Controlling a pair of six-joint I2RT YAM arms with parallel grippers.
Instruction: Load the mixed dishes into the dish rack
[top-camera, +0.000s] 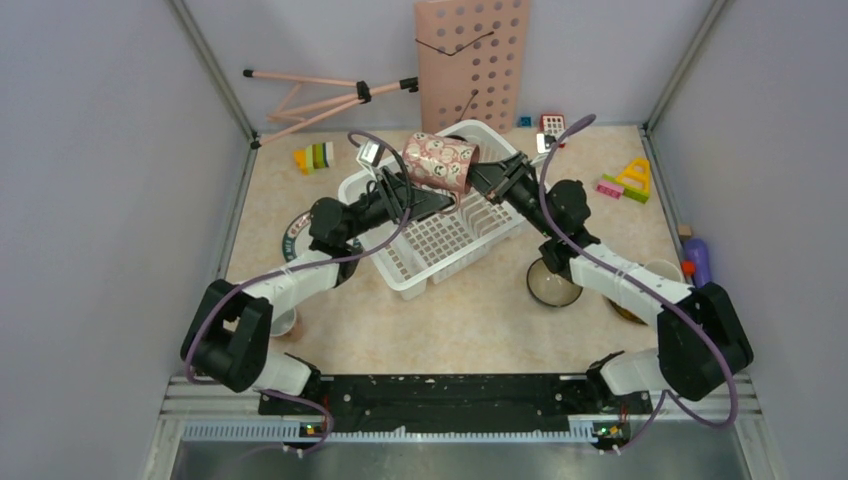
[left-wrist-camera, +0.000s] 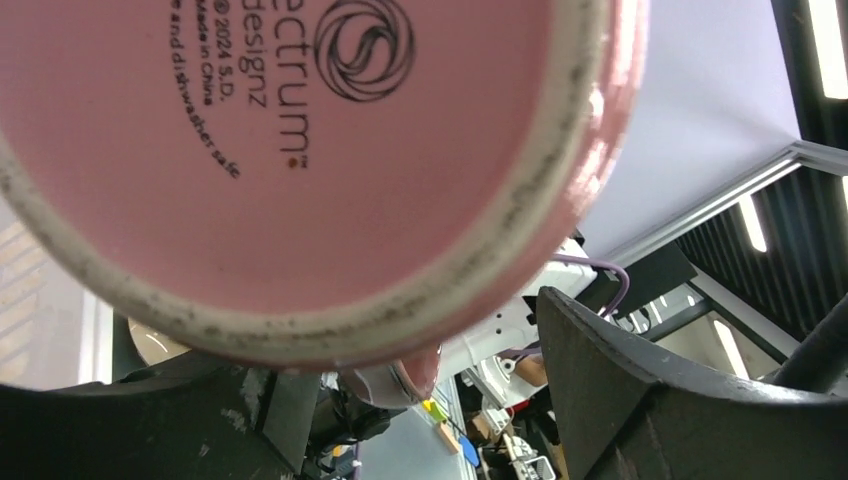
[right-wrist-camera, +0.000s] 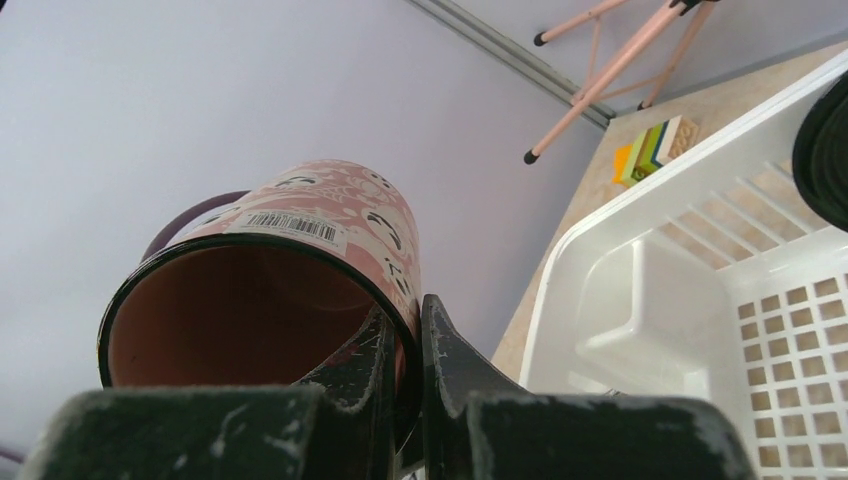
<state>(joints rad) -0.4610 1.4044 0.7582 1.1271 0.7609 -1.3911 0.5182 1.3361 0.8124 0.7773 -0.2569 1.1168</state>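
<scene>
— Above the dish rack (top-camera: 404, 283), near the middle of the desk (top-camera: 470, 325), what hangs there?
— 1 pink cup (top-camera: 440, 162), lying on its side in the air. Its mouth points toward the right arm and its base toward the left arm. It touches neither the rack nor the desk.
— Who has it?
— The right pincer (top-camera: 480, 180). Its wrist view shows the 2 fingers (right-wrist-camera: 360, 360) clamped on the cup's dark rim, 1 inside the mouth and 1 outside the wall.
— And the left pincer (top-camera: 432, 200)?
— It sits at the cup's base. From its wrist, the base with its printed maker's mark fills most of the view. The 2 dark fingers (left-wrist-camera: 660, 400) stand wide apart on either side of it. Whether they press on the cup or only flank it, I cannot tell.
— Any other dishes?
— 1 bowl (top-camera: 552, 285) stands on the desk just right of the rack, partly under the right arm. 1 plate (top-camera: 292, 238) peeks out left of the rack, under the left arm.
— And behind the rack?
— 1 pink perforated board (top-camera: 475, 60) leans against the back wall.
</scene>
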